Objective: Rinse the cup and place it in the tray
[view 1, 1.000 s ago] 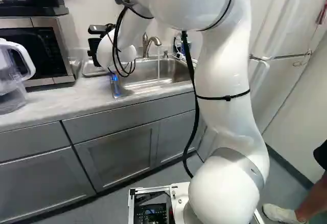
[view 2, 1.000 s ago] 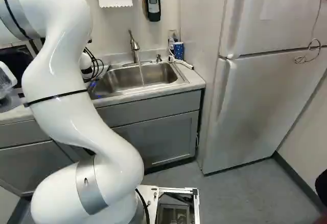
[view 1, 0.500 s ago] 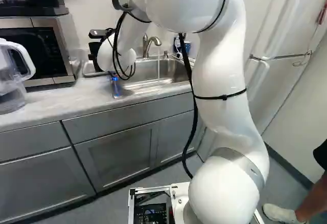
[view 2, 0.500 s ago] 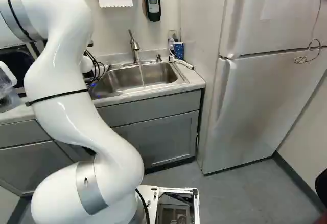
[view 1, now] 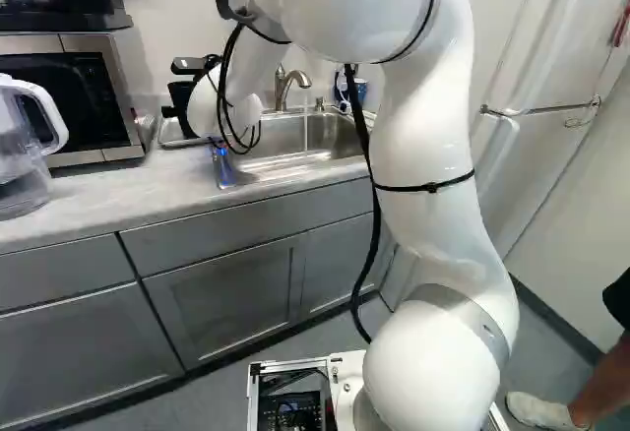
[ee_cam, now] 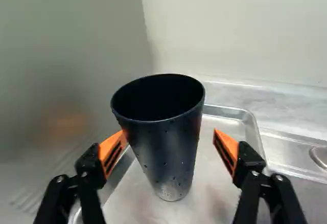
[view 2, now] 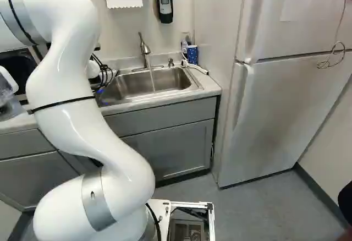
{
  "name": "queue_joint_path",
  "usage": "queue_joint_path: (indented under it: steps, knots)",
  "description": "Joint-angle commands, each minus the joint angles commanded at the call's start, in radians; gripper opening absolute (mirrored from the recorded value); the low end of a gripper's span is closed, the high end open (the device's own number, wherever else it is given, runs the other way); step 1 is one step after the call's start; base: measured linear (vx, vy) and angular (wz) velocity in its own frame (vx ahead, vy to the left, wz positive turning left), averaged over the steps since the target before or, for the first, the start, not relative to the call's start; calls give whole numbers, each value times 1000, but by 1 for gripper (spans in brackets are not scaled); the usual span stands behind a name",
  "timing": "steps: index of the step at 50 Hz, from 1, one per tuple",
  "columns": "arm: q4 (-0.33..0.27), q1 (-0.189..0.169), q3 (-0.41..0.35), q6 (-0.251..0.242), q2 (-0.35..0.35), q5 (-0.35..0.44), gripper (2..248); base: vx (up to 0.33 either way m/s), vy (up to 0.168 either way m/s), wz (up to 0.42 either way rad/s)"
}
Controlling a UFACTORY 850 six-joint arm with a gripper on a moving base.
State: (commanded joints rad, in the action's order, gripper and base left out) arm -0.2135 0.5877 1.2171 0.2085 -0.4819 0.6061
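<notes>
In the left base view the gripper [view 1: 181, 94] is a dark shape, mostly hidden behind the white wrist, above the tray [view 1: 169, 136] left of the sink. Seen from the wrist, the gripper [ee_cam: 169, 136] is open around a dark, tapered cup [ee_cam: 166, 147]. The cup stands upright on the metal tray [ee_cam: 232, 128], with droplets on its side. One orange pad is close against the cup or touching it; a gap separates the other pad from it.
Water runs from the faucet [view 2: 144, 48] into the steel sink [view 2: 132, 84]. A microwave [ee_cam: 66, 70] wall rises beside the cup. A clear pitcher [view 1: 25, 146] stands on the counter [view 1: 108, 190]. A blue patterned cup [view 2: 192, 54] is behind the sink; a fridge [view 2: 275, 109] is to its right.
Over the last second the arm has shifted slightly, its wrist and gripper moving a little left in the left base view. The base has stayed put, and the water keeps running.
</notes>
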Motion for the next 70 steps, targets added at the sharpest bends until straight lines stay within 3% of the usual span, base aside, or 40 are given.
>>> queue_joint_path:
  steps: [3, 4, 70]
  knots:
    - [0, 0, 0, 0, 2, 0, 229, 0, 0, 0]
    - [0, 0, 1, 0, 3, 0, 247, 0, 0, 0]
    - [0, 0, 39, 0, 87, -11, 247, 0, 0, 0]
